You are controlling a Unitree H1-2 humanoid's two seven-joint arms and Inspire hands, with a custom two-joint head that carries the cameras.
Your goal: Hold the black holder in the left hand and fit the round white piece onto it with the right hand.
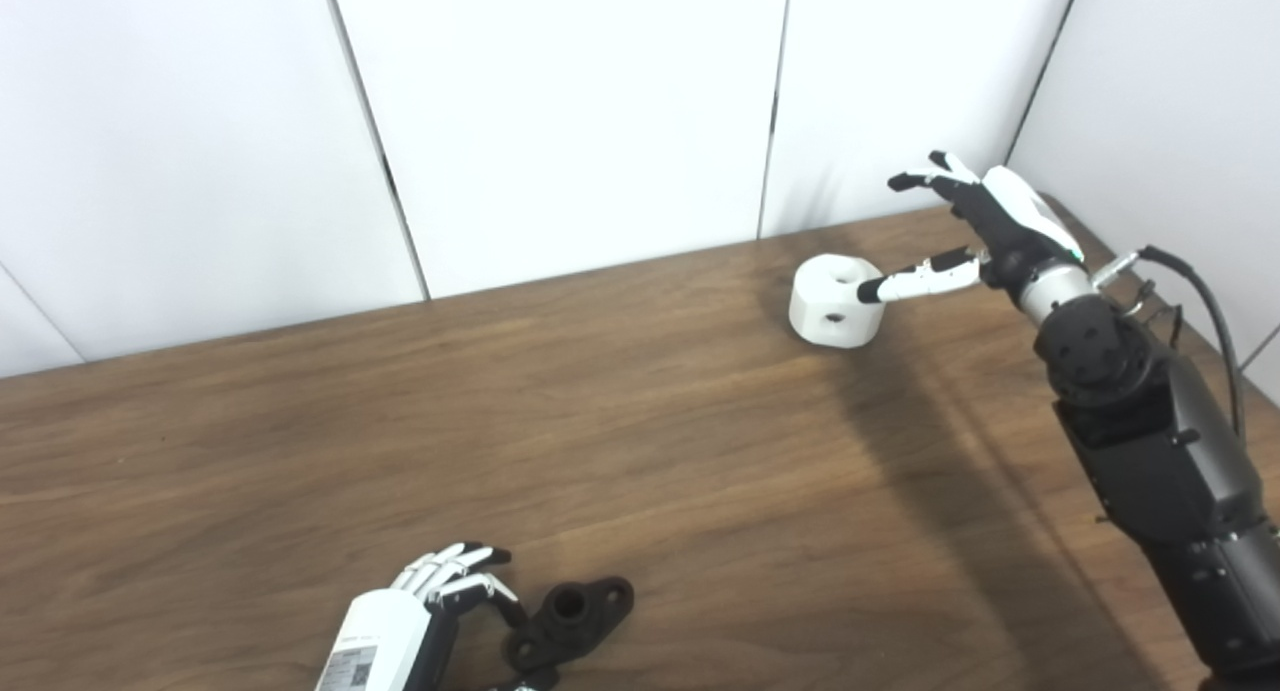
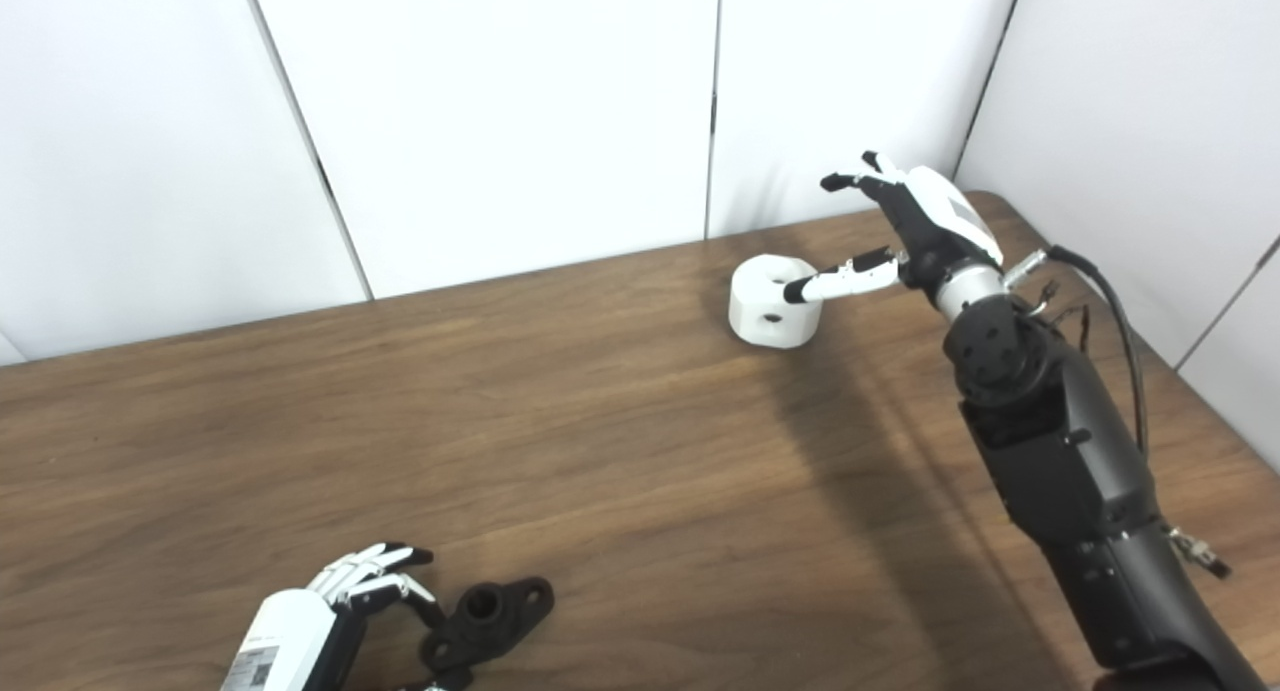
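Your right hand (image 1: 985, 226) at far right of surface (image 1: 640, 471), fingers spread wide, thumb tip above round white piece (image 1: 836, 300); nothing gripped. Piece sits upright on surface. Your left hand (image 1: 440, 596) near front edge, fingers curled at black holder (image 1: 570, 621), which lies flat; thumb and index fingertip touching it, unclear whether held.

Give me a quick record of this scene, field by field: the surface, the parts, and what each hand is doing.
surface: brown wooden table
holder: black flanged holder lying near the front edge
white part: round white piece with a centre hole, far right of the table
left hand: left hand partly curled, touching the holder, unclear whether holding it
right hand: right hand open, thumb over the white piece, fingers raised above it
fitted: no
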